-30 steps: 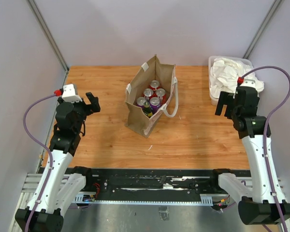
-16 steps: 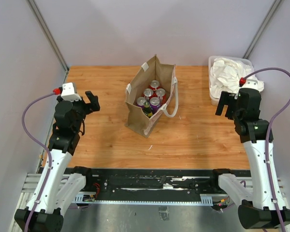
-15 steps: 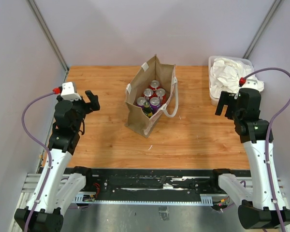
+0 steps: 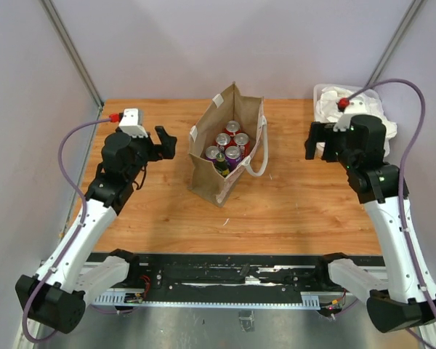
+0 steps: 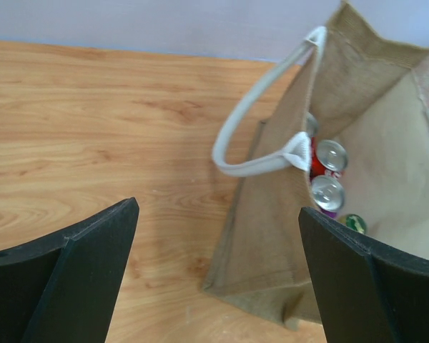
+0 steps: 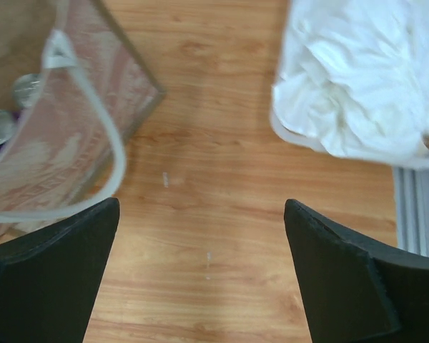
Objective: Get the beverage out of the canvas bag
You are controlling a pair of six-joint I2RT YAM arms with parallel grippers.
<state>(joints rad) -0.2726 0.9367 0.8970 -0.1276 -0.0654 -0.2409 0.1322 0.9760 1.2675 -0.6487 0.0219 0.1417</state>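
The tan canvas bag (image 4: 219, 163) stands open at the middle of the wooden table, with several drink cans (image 4: 228, 147) upright inside. It also shows in the left wrist view (image 5: 322, 236) and the right wrist view (image 6: 53, 153). My left gripper (image 4: 162, 144) is open and empty, just left of the bag at about its height. Its view shows the white strap handle (image 5: 236, 153) and can tops (image 5: 327, 193). My right gripper (image 4: 316, 142) is open and empty, to the right of the bag, above bare wood.
A clear plastic tub of white cloths (image 4: 343, 116) sits at the far right corner, close behind my right gripper; it also shows in the right wrist view (image 6: 357, 86). Grey walls close the table on three sides. A black rail (image 4: 225, 276) runs along the near edge.
Both arms have swung inward and forward toward the bag: the left gripper moved right, the right gripper moved left. The bag and cans have not moved.
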